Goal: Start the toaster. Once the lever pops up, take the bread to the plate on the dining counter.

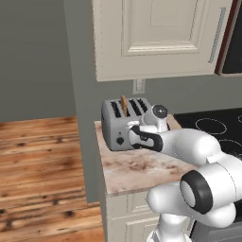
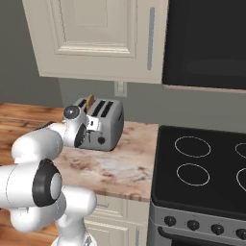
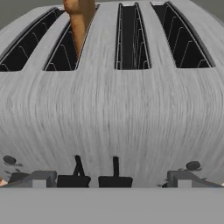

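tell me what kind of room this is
Most likely a home kitchen: a toaster stands on a marble counter beside a black stovetop, with cream wall cabinets above.

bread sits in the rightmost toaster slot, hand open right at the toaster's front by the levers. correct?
Not quite. In the hand view the bread stands in the second slot from the left of the toaster, not the rightmost; the other three slots are dark and empty. The rest holds: the hand is open, close to the toaster's front by the levers.
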Tool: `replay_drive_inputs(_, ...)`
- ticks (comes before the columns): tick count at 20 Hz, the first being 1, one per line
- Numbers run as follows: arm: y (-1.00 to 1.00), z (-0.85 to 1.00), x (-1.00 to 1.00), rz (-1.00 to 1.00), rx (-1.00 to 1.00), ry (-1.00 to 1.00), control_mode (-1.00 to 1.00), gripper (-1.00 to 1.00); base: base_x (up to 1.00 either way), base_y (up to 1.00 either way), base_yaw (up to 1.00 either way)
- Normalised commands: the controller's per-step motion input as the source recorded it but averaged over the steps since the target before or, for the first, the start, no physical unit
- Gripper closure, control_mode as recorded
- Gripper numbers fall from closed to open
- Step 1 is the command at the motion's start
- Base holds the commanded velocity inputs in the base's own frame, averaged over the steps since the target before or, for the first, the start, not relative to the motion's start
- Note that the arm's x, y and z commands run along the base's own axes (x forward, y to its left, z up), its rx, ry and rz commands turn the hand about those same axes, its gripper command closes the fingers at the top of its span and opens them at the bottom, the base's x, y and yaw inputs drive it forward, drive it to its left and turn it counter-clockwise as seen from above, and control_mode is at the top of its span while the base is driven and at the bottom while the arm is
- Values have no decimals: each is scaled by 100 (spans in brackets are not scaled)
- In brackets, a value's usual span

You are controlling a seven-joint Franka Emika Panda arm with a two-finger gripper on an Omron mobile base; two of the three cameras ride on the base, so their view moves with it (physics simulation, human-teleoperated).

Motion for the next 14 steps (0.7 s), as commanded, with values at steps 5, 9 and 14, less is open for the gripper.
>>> replay_drive_inputs(5,0,-13,1,-3,0,0,-100,-100,0,0,0)
replay_drive_inputs(9,0,-15,0,-3,0,0,-100,-100,0,0,0)
replay_drive_inputs(14,0,-15,0,-3,0,0,-100,-100,0,0,0)
